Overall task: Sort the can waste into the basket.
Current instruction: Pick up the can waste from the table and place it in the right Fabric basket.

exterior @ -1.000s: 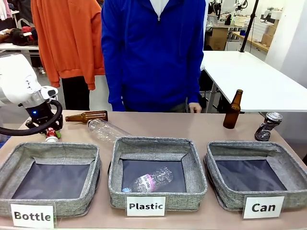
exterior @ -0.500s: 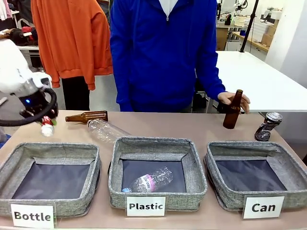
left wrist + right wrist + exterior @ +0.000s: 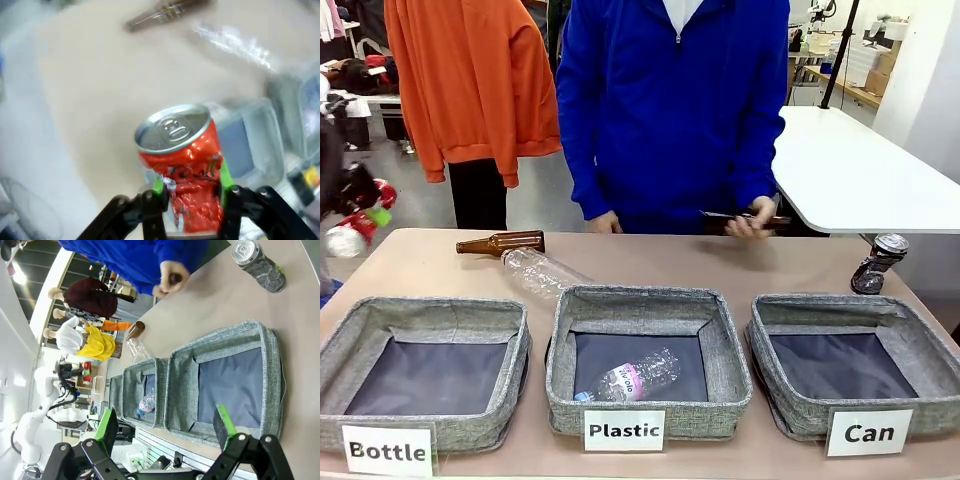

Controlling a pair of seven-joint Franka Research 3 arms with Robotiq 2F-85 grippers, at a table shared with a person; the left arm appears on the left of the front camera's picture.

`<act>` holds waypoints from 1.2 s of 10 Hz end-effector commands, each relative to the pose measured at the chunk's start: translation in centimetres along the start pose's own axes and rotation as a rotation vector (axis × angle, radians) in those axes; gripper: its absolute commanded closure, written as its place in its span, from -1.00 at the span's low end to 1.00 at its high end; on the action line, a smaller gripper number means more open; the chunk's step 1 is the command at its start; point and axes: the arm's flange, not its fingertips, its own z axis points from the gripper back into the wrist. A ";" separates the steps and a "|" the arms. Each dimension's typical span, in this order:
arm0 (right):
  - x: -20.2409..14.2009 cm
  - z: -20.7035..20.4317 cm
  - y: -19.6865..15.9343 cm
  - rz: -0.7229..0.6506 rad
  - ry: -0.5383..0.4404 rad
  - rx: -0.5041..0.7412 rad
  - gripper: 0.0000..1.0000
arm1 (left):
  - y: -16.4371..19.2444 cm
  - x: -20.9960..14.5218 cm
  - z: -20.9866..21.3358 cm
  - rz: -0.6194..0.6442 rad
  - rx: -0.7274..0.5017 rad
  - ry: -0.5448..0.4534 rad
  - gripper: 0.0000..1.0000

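Fingers (image 3: 226, 179) pinching red can (image 3: 187, 175), tan table (image 3: 100, 100) seemingly below

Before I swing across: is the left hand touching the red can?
Touching. Left wrist view: the left hand clamps the red can between its green pads.

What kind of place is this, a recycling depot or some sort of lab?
Probably a robotics lab or workshop set up for waste sorting. A Bottle bin, Plastic bin and Can basket line the table, a white workbench stands behind, and the left arm's fingers hold a crushed red can.
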 end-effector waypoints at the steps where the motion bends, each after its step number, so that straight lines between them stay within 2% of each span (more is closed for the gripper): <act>1: 0.4 0.1 0.0 0.026 -0.018 0.024 -1.00 | -0.5 -5.3 0.2 -0.312 -0.082 0.032 1.00; 2: 0.4 0.1 0.0 0.026 -0.018 0.024 -1.00 | -1.3 -7.2 0.1 -0.466 -0.087 0.026 1.00; 3: 0.4 0.1 0.0 0.026 -0.018 0.024 -1.00 | -1.9 -8.0 -0.1 -0.485 -0.051 -0.013 1.00; 4: 0.4 0.1 0.0 0.026 -0.018 0.024 -1.00 | -1.1 -7.2 -0.3 -0.424 -0.060 0.014 1.00; 5: 0.4 0.1 0.0 0.026 -0.018 0.024 -1.00 | -2.3 -7.3 0.2 -0.436 -0.079 0.047 1.00; 7: 0.4 0.1 0.0 0.026 -0.018 0.024 -1.00 | -2.3 -7.3 0.2 -0.436 -0.079 0.047 1.00; 8: 0.4 0.1 0.0 0.026 -0.018 0.024 -1.00 | -2.2 -7.9 0.0 -0.458 -0.074 0.042 0.10; 10: 0.4 0.1 0.0 0.026 -0.018 0.024 -1.00 | -6.9 -5.8 0.1 -0.669 -0.005 0.022 0.10; 11: 0.4 0.1 0.0 0.026 -0.018 0.024 -1.00 | -7.5 -5.4 2.0 -0.725 0.048 0.044 0.10; 12: 0.4 0.1 0.0 0.026 -0.018 0.024 -1.00 | -5.2 -6.1 4.3 -0.785 0.019 0.012 0.10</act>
